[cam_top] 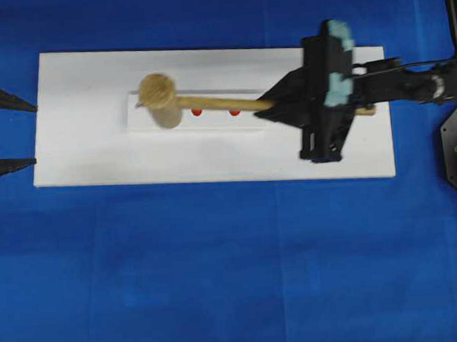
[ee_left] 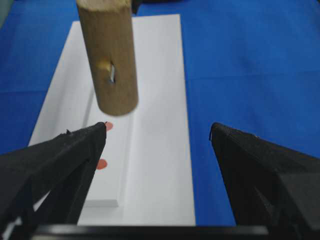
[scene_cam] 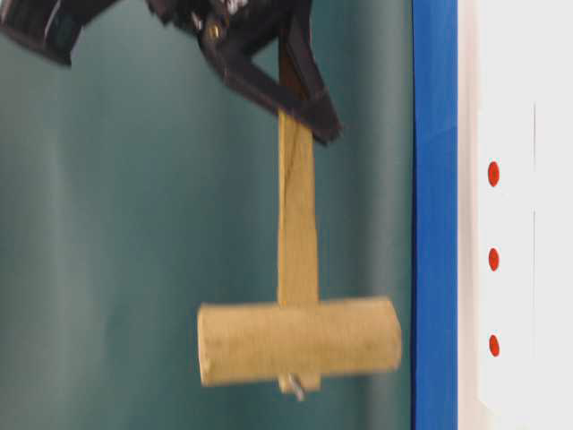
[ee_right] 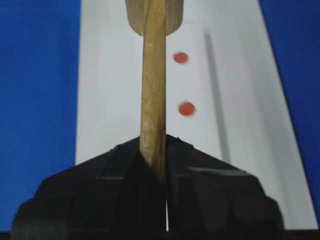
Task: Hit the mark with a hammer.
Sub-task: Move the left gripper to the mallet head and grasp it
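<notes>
Right claw (cam_top: 275, 106) clamped on light wooden mallet (cam_top: 159, 99) handle; head above raised white block (cam_top: 136, 121), hiding one red dot. Two other red dots (cam_top: 197, 112) exposed. Left claw (ee_left: 159, 135) apart, blue bench (cam_top: 219, 272) edge.

We see the hammer (cam_top: 179, 104), pale wood with a thick cylindrical head, held clear above the raised white block, its flat handle running along the dot row. We cannot pick out the mark among the red dots.
</notes>
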### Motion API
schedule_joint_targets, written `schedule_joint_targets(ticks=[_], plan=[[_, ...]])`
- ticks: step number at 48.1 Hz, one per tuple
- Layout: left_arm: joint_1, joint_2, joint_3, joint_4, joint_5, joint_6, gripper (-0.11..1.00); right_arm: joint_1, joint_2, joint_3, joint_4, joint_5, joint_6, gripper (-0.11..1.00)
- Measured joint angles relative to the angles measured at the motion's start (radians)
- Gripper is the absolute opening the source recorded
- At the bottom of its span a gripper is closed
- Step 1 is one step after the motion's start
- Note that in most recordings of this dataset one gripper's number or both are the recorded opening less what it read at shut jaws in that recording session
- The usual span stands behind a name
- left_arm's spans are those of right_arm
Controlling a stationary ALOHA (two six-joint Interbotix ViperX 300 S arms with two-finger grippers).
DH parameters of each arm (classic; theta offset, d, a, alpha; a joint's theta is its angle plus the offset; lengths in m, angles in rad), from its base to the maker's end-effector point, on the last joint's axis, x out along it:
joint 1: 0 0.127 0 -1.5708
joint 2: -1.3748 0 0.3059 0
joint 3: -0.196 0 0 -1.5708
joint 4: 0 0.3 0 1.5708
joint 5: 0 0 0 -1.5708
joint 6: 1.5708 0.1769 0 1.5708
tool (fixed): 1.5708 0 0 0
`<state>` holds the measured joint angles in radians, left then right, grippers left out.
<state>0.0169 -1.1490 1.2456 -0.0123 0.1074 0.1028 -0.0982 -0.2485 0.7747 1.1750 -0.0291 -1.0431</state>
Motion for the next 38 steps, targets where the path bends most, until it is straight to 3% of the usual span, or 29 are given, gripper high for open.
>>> schedule_joint_targets(ticks=[18,38], plan=[[0.002,0.015,0.006,0.002,-0.017,0.0,0.83,0.005,0.055,-0.057,-0.005,0.003,0.0,0.02],[0.067,0.298,0.005,0.0,-0.33,0.0,0.83,0.025,0.06,-0.077,-0.008,0.003,0.0,0.02]])
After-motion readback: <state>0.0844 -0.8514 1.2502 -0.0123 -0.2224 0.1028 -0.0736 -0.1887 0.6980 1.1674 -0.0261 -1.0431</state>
